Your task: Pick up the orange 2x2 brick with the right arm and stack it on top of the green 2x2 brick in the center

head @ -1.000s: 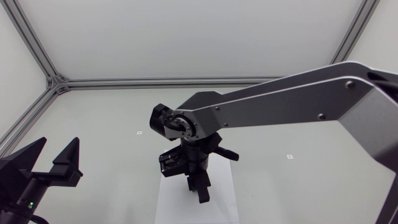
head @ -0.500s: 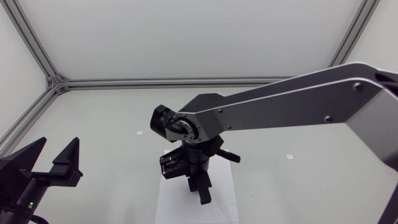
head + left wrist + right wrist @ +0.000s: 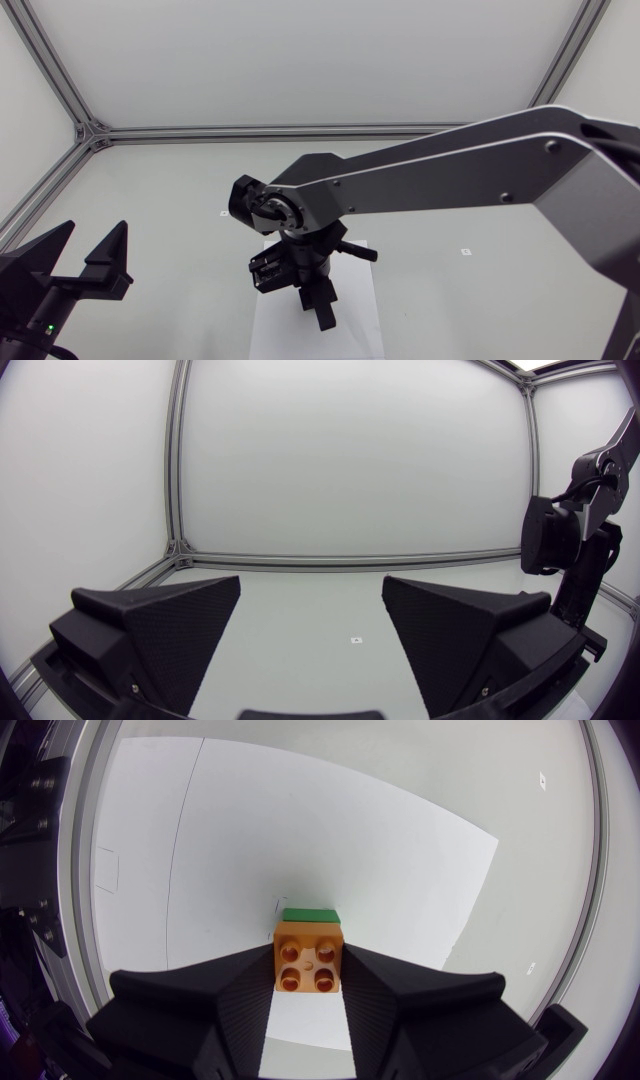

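Right jaws clenched on orange brick [image 3: 309,956]; green brick [image 3: 310,915] peeked out just ahead, below, on white sheet [image 3: 300,830]. I judged best: align edges, lower straight, press firmly. Left jaws released, empty.

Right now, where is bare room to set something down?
Bare table between the left gripper and the white sheet, and beyond the sheet toward the far frame. Crowded at the sheet's middle: right gripper, orange brick, green brick.

Glossy orange plastic brick [image 3: 308,960], matt black jaws, smooth white paper [image 3: 300,840]
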Action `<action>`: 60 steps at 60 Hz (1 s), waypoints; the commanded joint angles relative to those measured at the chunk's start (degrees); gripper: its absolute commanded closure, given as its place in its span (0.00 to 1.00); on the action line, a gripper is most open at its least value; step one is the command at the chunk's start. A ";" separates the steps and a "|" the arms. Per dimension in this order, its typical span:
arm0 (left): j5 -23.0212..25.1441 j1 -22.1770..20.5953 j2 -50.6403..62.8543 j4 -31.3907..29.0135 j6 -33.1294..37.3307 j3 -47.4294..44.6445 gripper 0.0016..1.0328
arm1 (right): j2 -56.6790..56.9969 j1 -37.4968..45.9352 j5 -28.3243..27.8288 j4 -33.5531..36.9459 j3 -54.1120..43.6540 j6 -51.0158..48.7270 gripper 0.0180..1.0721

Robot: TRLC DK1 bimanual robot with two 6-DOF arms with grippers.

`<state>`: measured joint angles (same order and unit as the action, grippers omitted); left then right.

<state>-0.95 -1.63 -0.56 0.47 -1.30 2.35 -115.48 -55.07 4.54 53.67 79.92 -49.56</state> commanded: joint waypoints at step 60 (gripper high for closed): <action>0.16 0.05 -0.32 -0.65 0.33 -2.35 0.04 | -3.96 0.40 -1.81 -1.64 -10.40 -5.02 0.94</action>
<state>-0.95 -1.63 -0.56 0.47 -1.28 2.35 -112.36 -53.93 3.07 49.10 75.26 -52.16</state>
